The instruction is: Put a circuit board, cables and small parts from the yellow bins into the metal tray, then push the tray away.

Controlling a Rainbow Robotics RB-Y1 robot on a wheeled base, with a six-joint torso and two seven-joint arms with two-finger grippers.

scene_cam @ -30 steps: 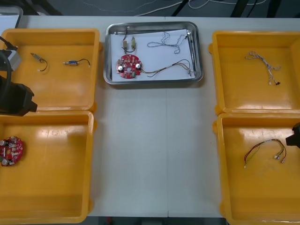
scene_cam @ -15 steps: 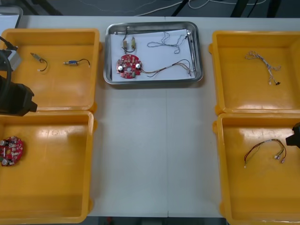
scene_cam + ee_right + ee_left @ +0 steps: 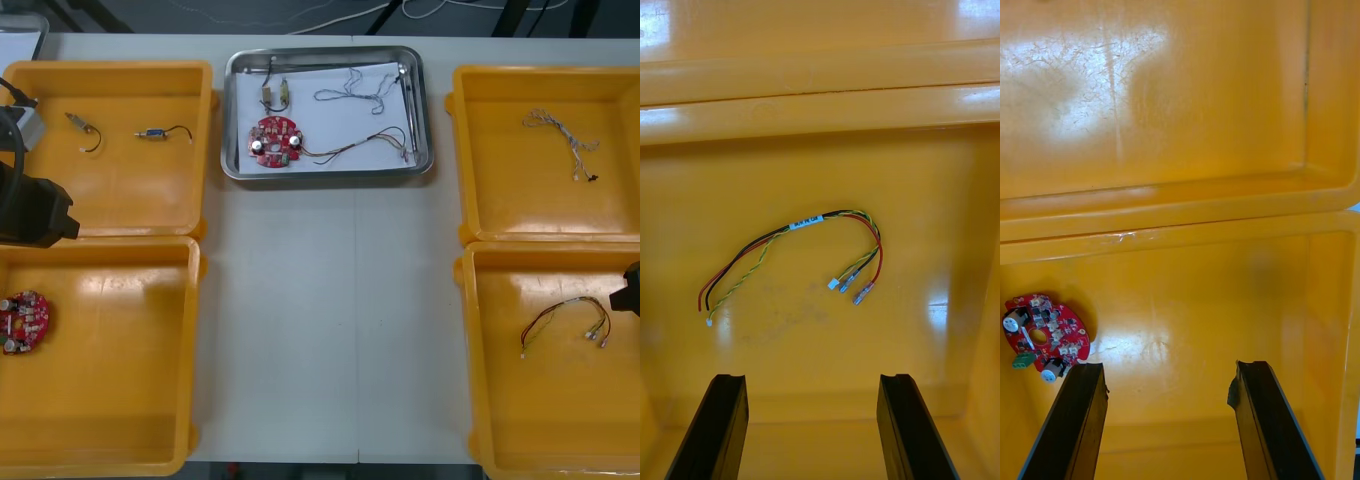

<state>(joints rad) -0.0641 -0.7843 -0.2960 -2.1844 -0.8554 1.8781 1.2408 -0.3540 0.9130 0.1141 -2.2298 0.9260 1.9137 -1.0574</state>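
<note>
L gripper [image 3: 1171,369] hangs over the near-left bin [image 3: 100,252], jaws wide apart w/ nothing btwn them. The spare circuit board [image 3: 1045,341] lies by that bin's left wall, just beside one finger. Risk: a straight drop could clip the board or jam it vs the wall, as it sits off-centre to the jaws. The far-left bin [image 3: 110,72] holds two loose metal parts [image 3: 155,133] w/ thin leads, prob. easy to fumble.

The metal tray [image 3: 228,120] sits mid-table, near the tabletop's far edge. It holds the tray board [image 3: 275,140], a blue-white cable [image 3: 352,92], a red-yellow cable [image 3: 350,148] and small metal parts [image 3: 275,95]. The load looks complete and the tray prob. pushed already. Risk: another shove sends it off the far edge, as little tabletop is left beyond it.

The far-right bin [image 3: 540,72] holds a twisted cable [image 3: 565,140]. R gripper [image 3: 812,379] is over the near-right bin [image 3: 470,350], jaws apart and empty. The bin cable [image 3: 797,234] lies ahead of the fingers, not touching. Risk: dipping here could snag a loop and drag it out.

Vs 1 s ago: no visible change. The tray, its contents and both arms sit where they were.
</note>
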